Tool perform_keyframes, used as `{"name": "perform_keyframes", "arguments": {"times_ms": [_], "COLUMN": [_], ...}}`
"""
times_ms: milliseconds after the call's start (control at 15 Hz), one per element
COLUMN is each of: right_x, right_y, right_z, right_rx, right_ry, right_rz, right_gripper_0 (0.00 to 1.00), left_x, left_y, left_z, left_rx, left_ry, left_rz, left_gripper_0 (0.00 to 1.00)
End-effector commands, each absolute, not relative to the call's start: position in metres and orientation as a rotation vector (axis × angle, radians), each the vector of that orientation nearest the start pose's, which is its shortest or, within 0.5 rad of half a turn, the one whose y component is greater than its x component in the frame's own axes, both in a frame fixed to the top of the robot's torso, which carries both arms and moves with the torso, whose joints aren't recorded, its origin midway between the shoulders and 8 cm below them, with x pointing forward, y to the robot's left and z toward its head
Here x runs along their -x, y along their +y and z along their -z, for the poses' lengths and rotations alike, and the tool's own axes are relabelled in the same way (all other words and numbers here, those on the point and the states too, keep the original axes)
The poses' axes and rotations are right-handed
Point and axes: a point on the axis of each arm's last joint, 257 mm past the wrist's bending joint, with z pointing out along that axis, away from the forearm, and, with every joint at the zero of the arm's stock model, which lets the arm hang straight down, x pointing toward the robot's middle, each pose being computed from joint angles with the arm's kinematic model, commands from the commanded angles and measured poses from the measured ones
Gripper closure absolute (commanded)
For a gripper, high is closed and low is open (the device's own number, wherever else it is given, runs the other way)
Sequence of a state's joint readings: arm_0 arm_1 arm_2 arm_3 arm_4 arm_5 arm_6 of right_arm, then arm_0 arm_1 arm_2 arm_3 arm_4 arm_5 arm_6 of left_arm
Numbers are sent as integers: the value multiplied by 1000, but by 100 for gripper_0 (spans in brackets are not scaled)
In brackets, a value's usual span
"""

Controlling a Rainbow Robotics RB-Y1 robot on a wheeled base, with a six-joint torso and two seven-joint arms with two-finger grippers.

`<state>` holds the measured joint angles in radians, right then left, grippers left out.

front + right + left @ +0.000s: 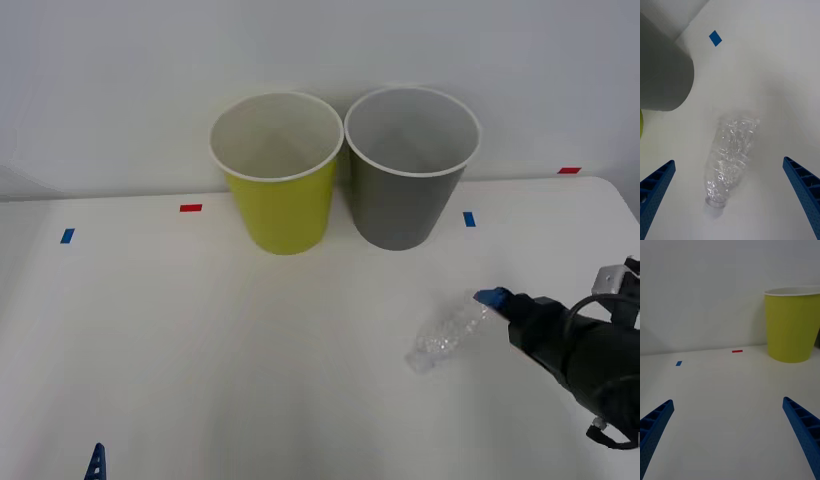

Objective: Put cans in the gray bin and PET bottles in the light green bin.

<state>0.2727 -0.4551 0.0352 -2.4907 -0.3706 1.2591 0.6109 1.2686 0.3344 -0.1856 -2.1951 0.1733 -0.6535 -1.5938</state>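
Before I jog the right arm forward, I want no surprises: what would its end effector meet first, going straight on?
Most likely the bottle, lying on the table between the open right end effector's fingers. Depth is hard to judge; the gray bin stands farther on, off to one side.

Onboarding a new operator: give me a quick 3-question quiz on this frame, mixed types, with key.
1. True or false: the PET bottle stands upright on the table.
2. Which bin is nearer the bottle? A) the gray bin B) the light green bin
3. Fill in: the right gripper, by the bottle, is ____.

Key:
1. False; it lies on its side.
2. A.
3. Open, not yet holding the bottle. The left gripper, at the near left, is open too.
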Motion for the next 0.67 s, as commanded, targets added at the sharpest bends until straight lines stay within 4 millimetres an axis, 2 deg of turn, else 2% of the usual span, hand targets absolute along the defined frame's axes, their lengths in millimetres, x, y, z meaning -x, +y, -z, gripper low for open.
{"name": "perform_keyframes", "arguments": {"times_ms": [67, 400, 467, 667], "right_x": [-372, -371, -375, -388], "right_y": [-235, -228, -229, -220], "right_z": [223, 228, 226, 238], "right_rx": [-777, -736, -743, -748], "right_ry": [2250, 2301, 2300, 2328], "right_rz": [-496, -449, -443, -443], "right_gripper_0": [0, 0, 0, 0], "left_x": [-188, -188, -188, -188], "left_y": [287, 287, 287, 287], "left_z": [203, 203, 203, 203], "left_rx": [9, 9, 9, 9], "left_ry": [1561, 1561, 1561, 1561], "left_rz": [-91, -91, -91, -91], "left_gripper_0": [0, 0, 0, 0]}}
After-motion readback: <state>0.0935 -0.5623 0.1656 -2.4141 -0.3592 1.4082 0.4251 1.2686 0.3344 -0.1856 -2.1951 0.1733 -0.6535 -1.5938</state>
